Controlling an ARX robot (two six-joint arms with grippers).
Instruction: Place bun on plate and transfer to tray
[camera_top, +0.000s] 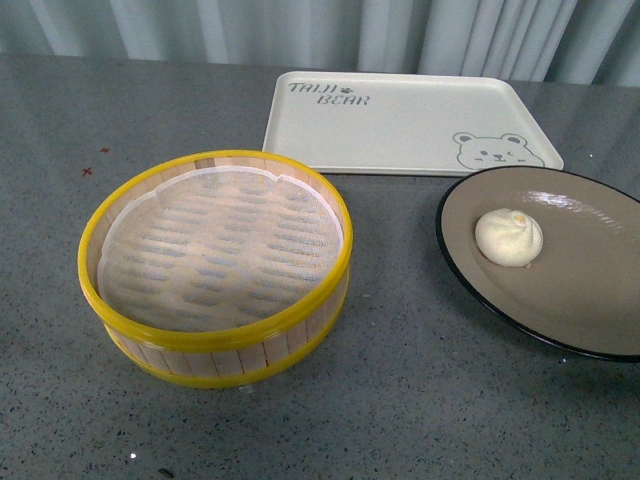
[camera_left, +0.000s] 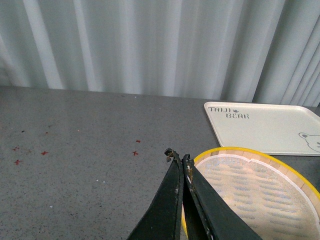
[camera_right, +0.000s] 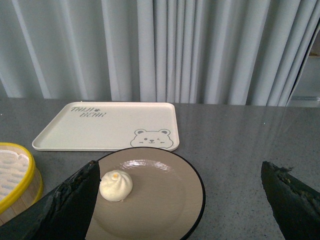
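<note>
Table (camera_top: 420, 400) | bun (camera_top: 509, 237) on plate (camera_top: 590, 290) | wrist-only — left gripper (camera_left: 178, 156) pinched, right gripper (camera_right: 178, 166) wide

The writing you can read is "TAIJI BEAR", in dark grey capitals on the cream tray (camera_top: 420, 120). It stands in two staggered lines in the tray's far left corner, "TAIJI" above and "BEAR" below, shifted right. A small dark mark (camera_left: 235, 107) follows "TAIJI"; you cannot make out its shape. A bear face drawing (camera_top: 497, 150) fills the tray's near right corner.
</note>
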